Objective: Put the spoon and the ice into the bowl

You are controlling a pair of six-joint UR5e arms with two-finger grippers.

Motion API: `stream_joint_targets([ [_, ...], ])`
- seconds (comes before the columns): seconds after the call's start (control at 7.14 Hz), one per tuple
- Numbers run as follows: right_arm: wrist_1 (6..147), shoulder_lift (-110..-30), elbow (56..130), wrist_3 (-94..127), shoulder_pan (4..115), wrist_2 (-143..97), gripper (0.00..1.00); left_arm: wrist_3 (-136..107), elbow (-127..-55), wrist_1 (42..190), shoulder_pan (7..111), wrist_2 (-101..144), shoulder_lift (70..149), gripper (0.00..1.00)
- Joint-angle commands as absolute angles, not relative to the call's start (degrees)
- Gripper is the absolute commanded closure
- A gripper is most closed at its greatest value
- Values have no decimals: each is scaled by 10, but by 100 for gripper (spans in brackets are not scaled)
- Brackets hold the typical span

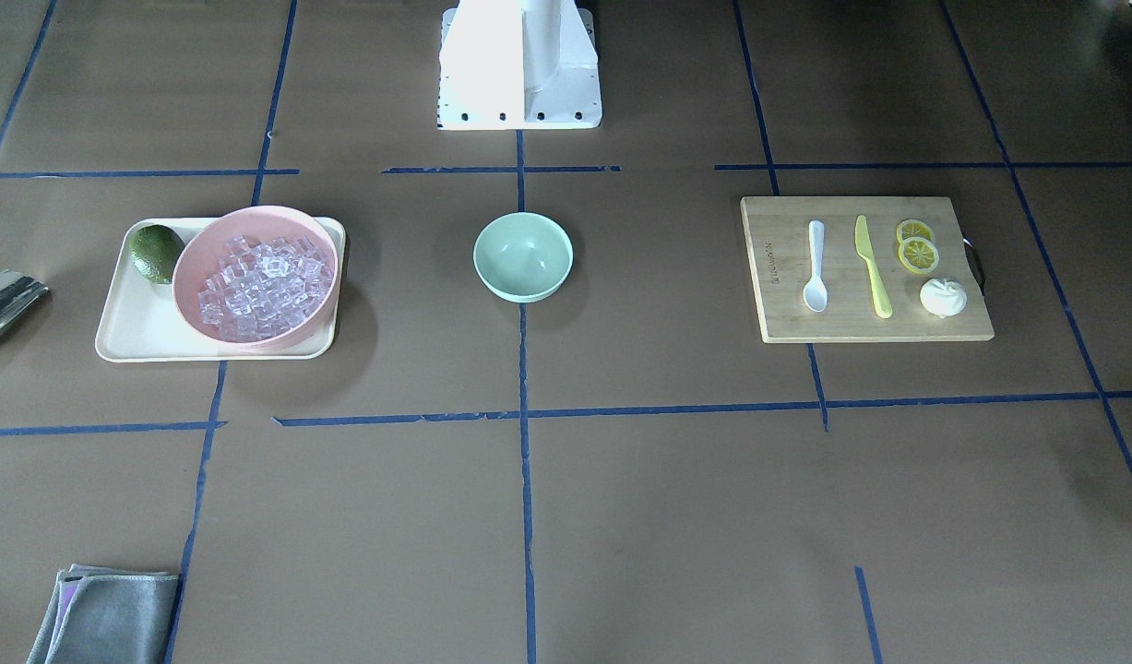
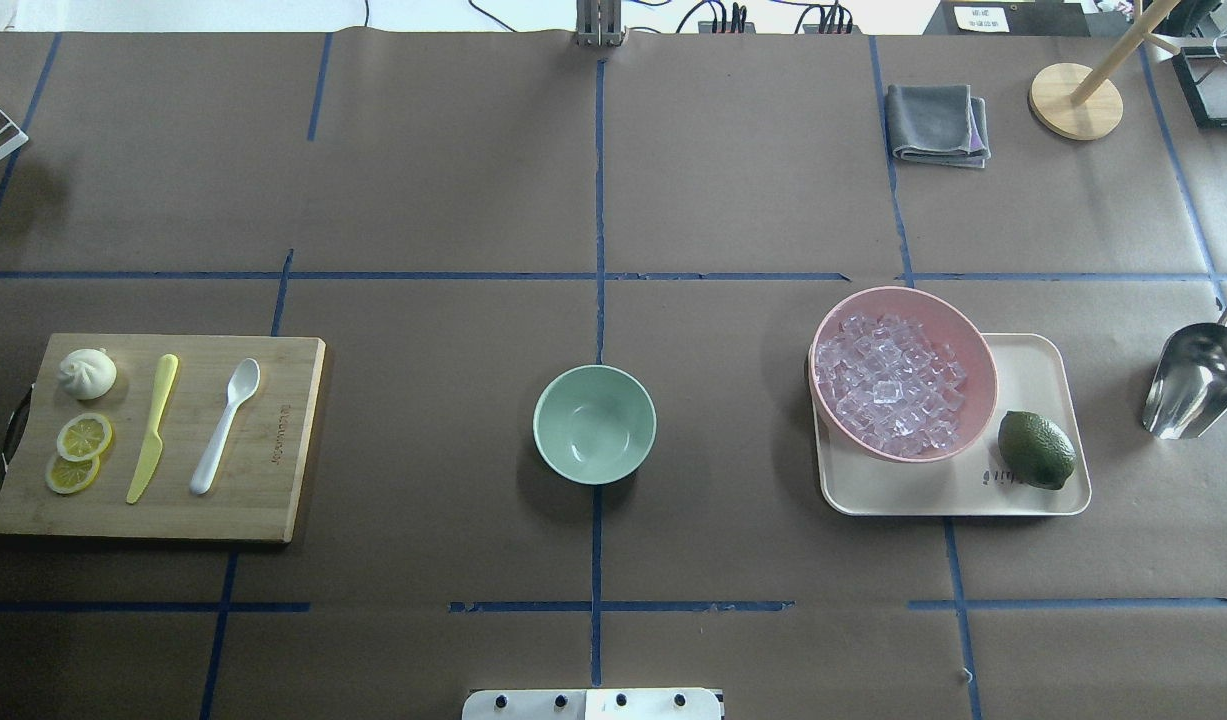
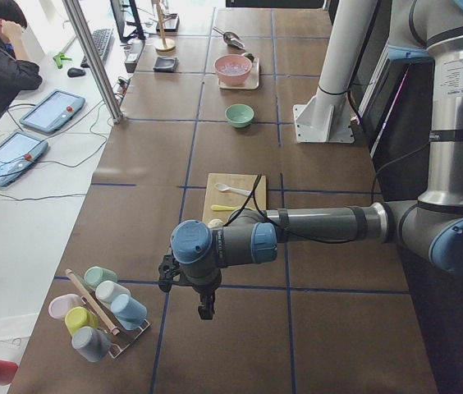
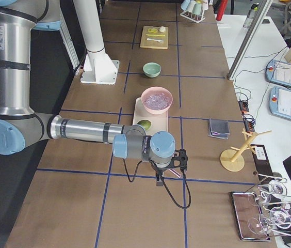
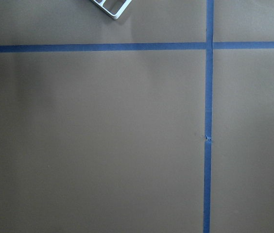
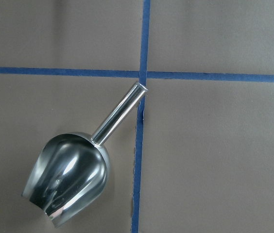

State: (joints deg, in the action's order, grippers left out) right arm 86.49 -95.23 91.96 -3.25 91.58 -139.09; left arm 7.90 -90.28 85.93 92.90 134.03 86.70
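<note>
The white spoon point(image 2: 225, 425) lies on a wooden cutting board point(image 2: 273, 500) at the table's left, but at the right in the front view point(image 1: 816, 266). The empty mint-green bowl point(image 2: 594, 423) stands at the table's centre point(image 1: 523, 256). The ice point(image 2: 888, 378) is a heap of clear cubes in a pink bowl point(image 2: 973, 330) on a cream tray point(image 2: 1033, 360) at the right. My left gripper point(image 3: 205, 310) hangs past the table's left end, far from the spoon; I cannot tell its state. My right gripper point(image 4: 159, 182) hangs over a metal scoop point(image 6: 69, 177); I cannot tell its state.
A yellow-green knife point(image 2: 153, 427), lemon slices point(image 2: 81, 437) and a white bun point(image 2: 86, 373) share the board. A lime point(image 2: 1035, 449) lies on the tray. The scoop point(image 2: 1195, 378) lies right of the tray. A grey cloth point(image 2: 938, 123) and wooden stand point(image 2: 1073, 100) are far right.
</note>
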Motion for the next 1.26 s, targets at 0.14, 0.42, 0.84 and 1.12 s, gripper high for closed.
stream_joint_targets([
  [0.14, 863, -954, 917, -32, 916, -1390, 0, 81, -903, 861, 929, 1340, 869, 0],
  [0.42, 861, -954, 917, -31, 916, -1392, 0, 80, -900, 861, 929, 1340, 879, 0],
  [0.84, 861, -954, 924, -28, 916, -1396, 0, 77, -901, 902, 927, 1340, 891, 0],
  [1.12, 860, -954, 925, -28, 916, -1397, 0, 76, -902, 905, 922, 1340, 896, 0],
])
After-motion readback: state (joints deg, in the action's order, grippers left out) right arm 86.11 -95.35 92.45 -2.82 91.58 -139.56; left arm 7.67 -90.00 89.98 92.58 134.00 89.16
